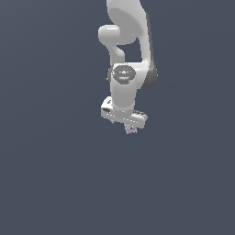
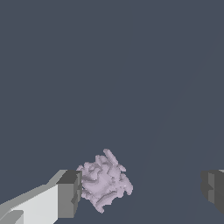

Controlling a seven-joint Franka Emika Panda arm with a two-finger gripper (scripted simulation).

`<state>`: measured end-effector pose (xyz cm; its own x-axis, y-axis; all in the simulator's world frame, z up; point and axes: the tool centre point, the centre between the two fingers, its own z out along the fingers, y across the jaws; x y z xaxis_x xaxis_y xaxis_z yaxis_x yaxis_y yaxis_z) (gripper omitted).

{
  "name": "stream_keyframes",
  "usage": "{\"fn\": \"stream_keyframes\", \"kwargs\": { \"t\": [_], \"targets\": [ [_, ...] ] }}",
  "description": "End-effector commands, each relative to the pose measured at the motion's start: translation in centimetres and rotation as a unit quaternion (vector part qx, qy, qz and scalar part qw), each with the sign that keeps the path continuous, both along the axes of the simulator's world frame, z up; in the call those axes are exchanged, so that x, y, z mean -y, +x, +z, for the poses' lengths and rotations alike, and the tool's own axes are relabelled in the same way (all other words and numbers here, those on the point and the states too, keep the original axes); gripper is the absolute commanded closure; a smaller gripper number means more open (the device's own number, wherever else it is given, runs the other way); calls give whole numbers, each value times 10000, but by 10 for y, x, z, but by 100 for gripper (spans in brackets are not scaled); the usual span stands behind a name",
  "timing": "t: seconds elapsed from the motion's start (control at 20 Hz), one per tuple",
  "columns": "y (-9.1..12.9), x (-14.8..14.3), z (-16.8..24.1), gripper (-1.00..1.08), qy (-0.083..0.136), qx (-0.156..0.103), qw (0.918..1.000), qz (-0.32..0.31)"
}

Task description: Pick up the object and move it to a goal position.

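Fingers (image 2: 69, 194) blocky grey, spread; object (image 2: 105, 181) knobbly lilac, perhaps touching.

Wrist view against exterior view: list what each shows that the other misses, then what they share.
Only the wrist view shows the gap: the gripper is open, one finger pad beside the lump, the other well apart, and the lump's rough, knobbly surface. Only the exterior view shows the white arm reaching down. Both show the pale pink-lilac lump at the gripper and a plain dark grey background.
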<state>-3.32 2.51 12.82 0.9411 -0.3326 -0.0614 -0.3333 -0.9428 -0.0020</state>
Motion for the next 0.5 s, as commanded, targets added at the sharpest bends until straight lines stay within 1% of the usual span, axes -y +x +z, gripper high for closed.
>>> {"fn": "stream_keyframes", "kwargs": {
  "t": [0.0, 0.25, 0.45],
  "targets": [
    [-3, -4, -3, -92, -22, 9, 9995, -309],
    [-8, -12, -8, -92, -63, 27, 9958, -917],
    [-12, -17, -12, -92, -94, 44, 9901, -1401]
  ]
}}
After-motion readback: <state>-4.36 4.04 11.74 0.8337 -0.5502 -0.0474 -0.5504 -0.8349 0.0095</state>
